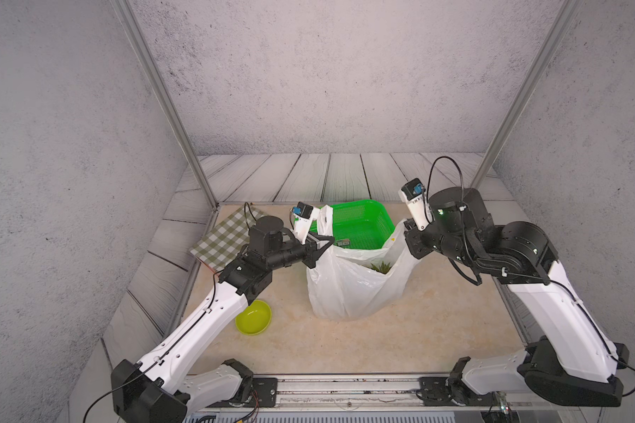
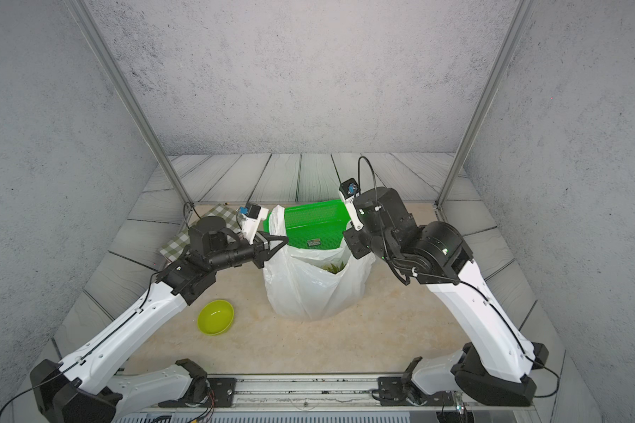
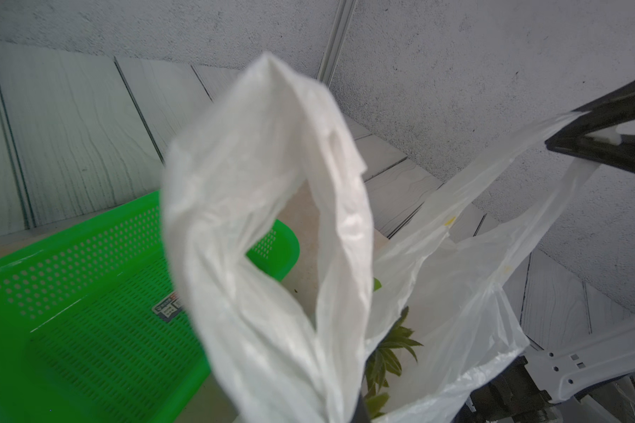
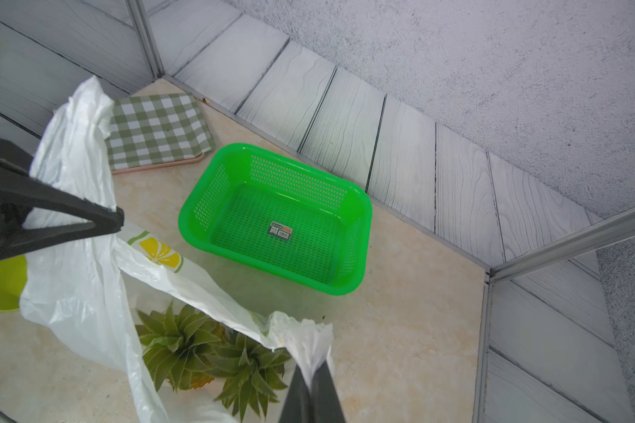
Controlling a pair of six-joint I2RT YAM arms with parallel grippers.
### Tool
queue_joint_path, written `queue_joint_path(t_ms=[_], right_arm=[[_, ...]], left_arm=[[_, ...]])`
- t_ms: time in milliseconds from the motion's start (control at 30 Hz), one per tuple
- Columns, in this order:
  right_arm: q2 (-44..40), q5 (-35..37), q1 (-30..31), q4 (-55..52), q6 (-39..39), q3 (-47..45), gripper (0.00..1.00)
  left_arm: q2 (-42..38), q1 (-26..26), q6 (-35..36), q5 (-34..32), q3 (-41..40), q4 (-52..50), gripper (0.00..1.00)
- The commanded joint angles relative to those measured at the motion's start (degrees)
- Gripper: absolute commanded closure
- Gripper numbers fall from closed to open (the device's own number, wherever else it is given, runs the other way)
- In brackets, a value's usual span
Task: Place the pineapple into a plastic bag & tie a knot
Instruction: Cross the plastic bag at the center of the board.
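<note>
Noted pineapple [image 4: 184,340] inside plastic bag [image 1: 352,289], standing on surface [image 1: 418,329]. Logged left tool [image 1: 327,241] clenched on one handle loop [image 1: 325,219], right tool [image 4: 310,366] clenched on the other. Judged bagging done, knot not begun. Next: cross loops without slipping.

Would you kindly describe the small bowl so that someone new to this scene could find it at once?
Start at the tall white plastic bag in front of the green basket. Beside the bag, by the left arm, sits the bowl: round, lime-yellow and solid-walled, unlike the perforated, rectangular basket.
</note>
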Motion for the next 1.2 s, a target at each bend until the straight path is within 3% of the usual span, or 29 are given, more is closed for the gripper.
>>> queue_joint_path(t_ms=[0,233,500,767,1167], right_arm=[[-1.55,-3.24,0.07,10.20,-4.25,-2.40,1.00],[-1.78,-20.99,-0.02,17.91,-7.36,-7.74,1.00],[-0.16,-35.80,0.00,18.77,-6.80,-10.74,1.00],[1.34,-38.71,0.03,21.01,-2.78,-11.04,1.00],[1.94,-31.61,-0.15,22.53,5.99,-13.50,1.00]], left_arm=[[-0.73,1.32,3.63,5.23,4.49,-5.72,1.00],[3.78,1.45,5.24,12.57,9.38,-10.18,1.00],[9.72,1.37,2.94,14.76,11.69,-8.47,1.00],[13.75,-1.45,2.67,17.60,14.45,-5.35,1.00],[14.77,-6.22,2.96,18.90,12.67,-2.54,1.00]])
